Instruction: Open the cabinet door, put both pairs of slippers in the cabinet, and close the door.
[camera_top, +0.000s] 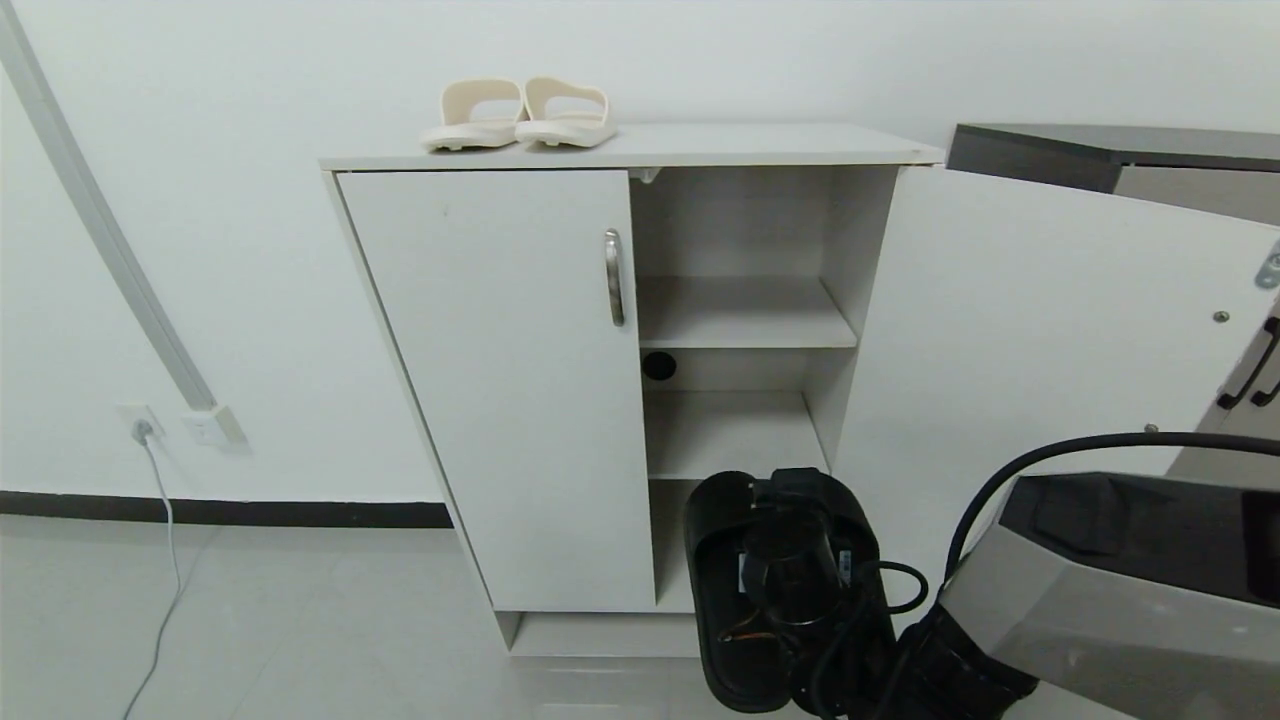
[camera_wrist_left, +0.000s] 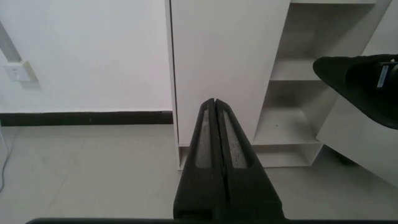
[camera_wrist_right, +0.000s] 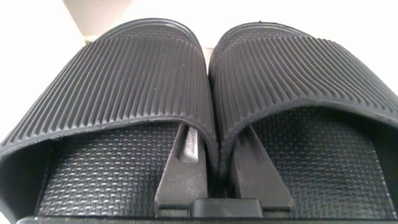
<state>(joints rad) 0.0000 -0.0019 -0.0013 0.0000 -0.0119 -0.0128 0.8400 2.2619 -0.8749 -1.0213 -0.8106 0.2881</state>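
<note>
The cabinet (camera_top: 500, 400) stands on the tiled floor (camera_top: 300, 620) against the wall. On its top, toward the left end, the cream slippers (camera_top: 520, 115) lie side by side, touching. Its right door (camera_top: 1020, 330) stands open, showing the shelves (camera_top: 745, 315).

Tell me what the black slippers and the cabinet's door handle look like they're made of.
Black slippers: probably soft rubber or foam with a matte finish, judging by the ribbed straps and pebbled footbeds. Door handle: apparently metal, going by its silvery brushed sheen.

White wall (camera_top: 200, 150), pale grey floor (camera_top: 300, 620)
</note>
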